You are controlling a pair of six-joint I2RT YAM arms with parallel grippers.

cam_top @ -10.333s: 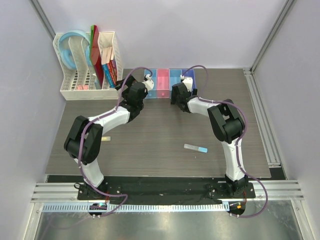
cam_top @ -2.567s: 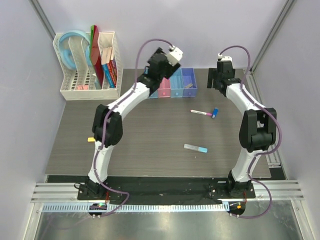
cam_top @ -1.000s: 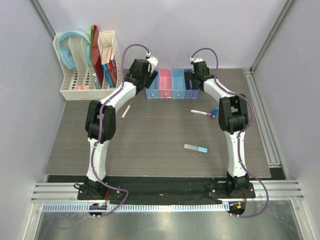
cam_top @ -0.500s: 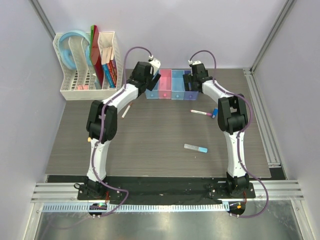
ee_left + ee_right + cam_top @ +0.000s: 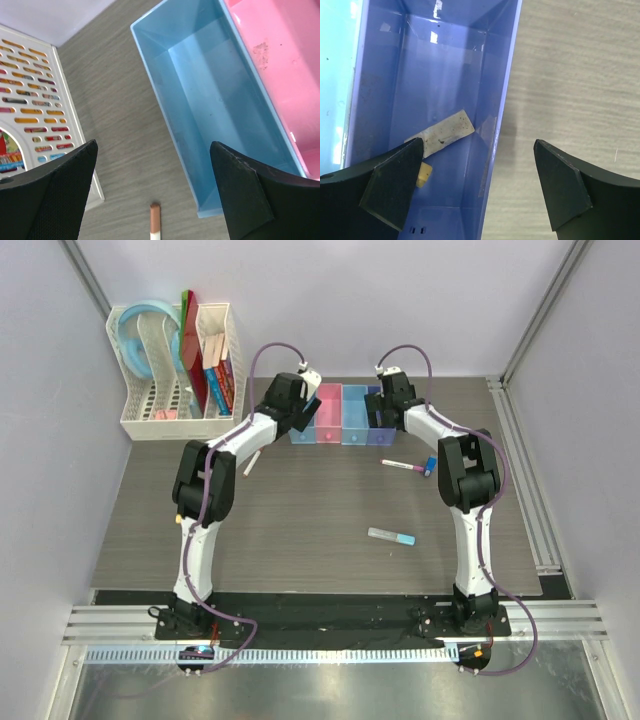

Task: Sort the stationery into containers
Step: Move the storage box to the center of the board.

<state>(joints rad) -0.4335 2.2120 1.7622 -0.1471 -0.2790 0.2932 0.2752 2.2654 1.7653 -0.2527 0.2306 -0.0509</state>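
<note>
Top external view: both arms stretch to the far side of the counter (image 5: 300,510) and meet the row of four joined bins (image 5: 342,436), one arm at each end.
Left pincer: the left pincer (image 5: 153,145) hangs wide open over the left wall of the end light-blue bin (image 5: 220,100), and nothing sits between its fingers (image 5: 55,195).
Right pincer: the right pincer (image 5: 479,142) is spread just as wide above the right wall of the violet bin (image 5: 420,75), gripping nothing.
Contact: whether either pincer touches a bin wall, I cannot tell.
Pink bin: the pink bin (image 5: 280,65) is joined to the right side of that light-blue one.
Violet bin contents: a tan piece (image 5: 445,132) lies flat and slanted on the floor. A small yellow piece (image 5: 423,175) sits just beside one end of it, partly behind a finger.
Loose, right side: the purple pen (image 5: 403,465) lies on the counter near the violet bin, and the dark-blue block (image 5: 428,466) is just beside its right end.
Loose, middle: the grey stick (image 5: 391,536) lies nearer, well apart from the bins, with its light-blue tip pointing right.
Loose, left side: a brown-tipped stick (image 5: 155,220) rests on the counter beside the left forearm, just near and left of the light-blue bin.
White rack: the white rack (image 5: 175,370) stands in the far-left corner with books and folders upright in it, just left of the row.
</note>
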